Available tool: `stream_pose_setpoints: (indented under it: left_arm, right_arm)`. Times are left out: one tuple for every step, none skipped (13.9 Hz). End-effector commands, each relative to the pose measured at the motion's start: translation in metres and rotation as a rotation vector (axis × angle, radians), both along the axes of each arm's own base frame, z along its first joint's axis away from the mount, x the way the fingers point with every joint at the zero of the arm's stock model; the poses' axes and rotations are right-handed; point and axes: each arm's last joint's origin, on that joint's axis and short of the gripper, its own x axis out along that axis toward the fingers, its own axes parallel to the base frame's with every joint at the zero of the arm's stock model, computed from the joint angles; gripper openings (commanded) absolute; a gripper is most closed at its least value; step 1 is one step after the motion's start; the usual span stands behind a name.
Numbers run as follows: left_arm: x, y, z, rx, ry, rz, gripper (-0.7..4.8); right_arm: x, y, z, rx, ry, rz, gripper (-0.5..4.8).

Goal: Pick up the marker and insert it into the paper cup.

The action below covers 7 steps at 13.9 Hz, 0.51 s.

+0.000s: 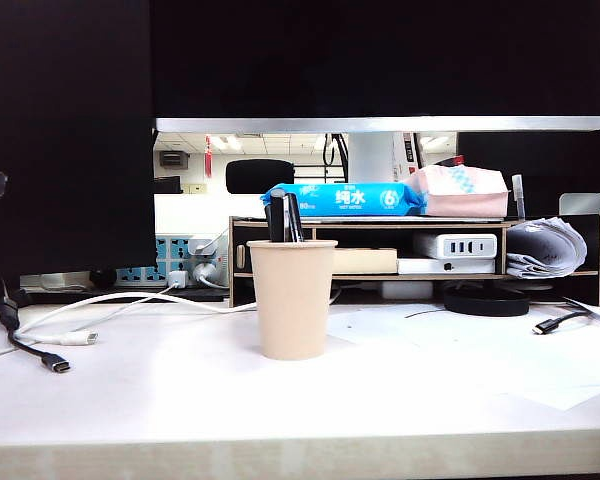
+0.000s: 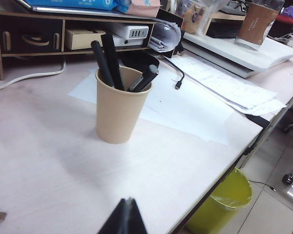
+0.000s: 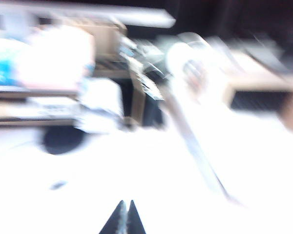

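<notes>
The beige paper cup stands upright on the white desk, in front of the wooden shelf. Several black pens stick up out of it. The marker, slim and all black with a rounded end, leans inside the cup at its far side. A black marker with a greyer end leans on the opposite rim. My left gripper is shut and empty, low over the desk, well short of the cup. My right gripper is shut with nothing in it; its view is badly blurred and shows no cup.
A wooden desk shelf with a power strip, tissue packs and papers stands behind the cup. White and black cables lie on the left. Paper sheets lie to the cup's right. Below the desk edge is a yellow bin.
</notes>
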Motion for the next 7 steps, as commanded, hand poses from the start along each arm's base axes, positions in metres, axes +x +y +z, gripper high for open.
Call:
stream_pose_setpoints:
  left_arm:
    - [0.0,0.0,-0.002,0.006,0.005,-0.002,-0.05]
    - [0.0,0.0,-0.002,0.006,0.005,-0.002,-0.05]
    - [0.0,0.0,-0.002,0.006,0.005,-0.002,-0.05]
    - [0.0,0.0,-0.002,0.007,0.005,-0.002,-0.05]
    - [0.0,0.0,-0.002,0.006,0.005,-0.002,-0.05]
    - [0.0,0.0,-0.002,0.006,0.005,-0.002,-0.05]
    - [0.0,0.0,-0.002,0.006,0.005,-0.002,-0.05]
  right_arm:
    - [0.011,-0.005,-0.012,0.052,-0.025,-0.097,-0.05]
    - [0.015,-0.006,-0.018,0.078,-0.029,-0.124,-0.05]
    - [0.021,-0.008,-0.03,0.122,-0.013,-0.154,-0.05]
    - [0.027,-0.009,-0.041,0.144,0.011,-0.152,-0.05]
    - [0.03,-0.009,-0.047,0.166,0.016,-0.15,-0.05]
    - [0.043,-0.008,-0.071,0.228,0.023,-0.058,-0.05]
    - [0.046,-0.008,-0.076,0.235,0.009,-0.014,-0.05]
